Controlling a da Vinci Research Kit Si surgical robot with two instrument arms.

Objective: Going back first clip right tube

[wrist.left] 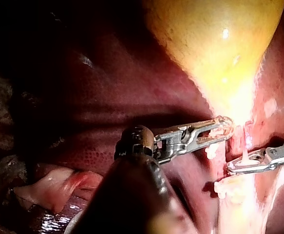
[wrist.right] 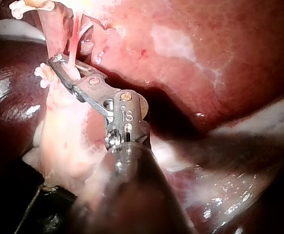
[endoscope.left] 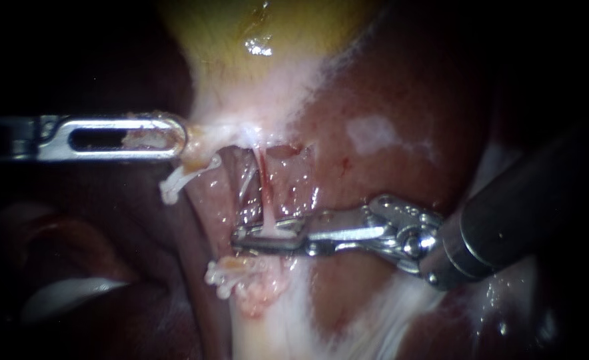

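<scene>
Leftmost, at mid-height of the endoscope view, the left instrument (endoscope.left: 178,139) came in level from the left edge. Its slotted jaws were closed on the pale neck of the gallbladder (endoscope.left: 268,27) — a scrap of that tissue showed through the slot of the near jaw, and the left wrist view showed both jaws pinching it at their tips. A pale plastic clip hung just below those tips. The gallbladder, yellow and glistening, filled the upper centre of the frame and narrowed downward to a whitish neck. Below the neck, in the centre, two thin strands ran downward side by side: a curved greyish strand (endoscope.left: 244,187) on the left and, just to its right, the right tube (endoscope.left: 265,200), pink above and pale lower down. The right tube ran down into the jaws of the right instrument (endoscope.left: 241,238), whose dark shaft entered from the right edge and slanted down toward a metal wrist right of centre. Its long, slim jaws pointed left and lay almost together, clamped across the right tube, one above it and one below, both touching it; the right wrist view showed the tube crossing between them too. Frayed pale tissue (endoscope.left: 248,277) sat just under the jaws. Farther right, the red-brown liver (endoscope.left: 414,80) filled the upper right, with a pale patch (endoscope.left: 374,130) on its surface.
</scene>
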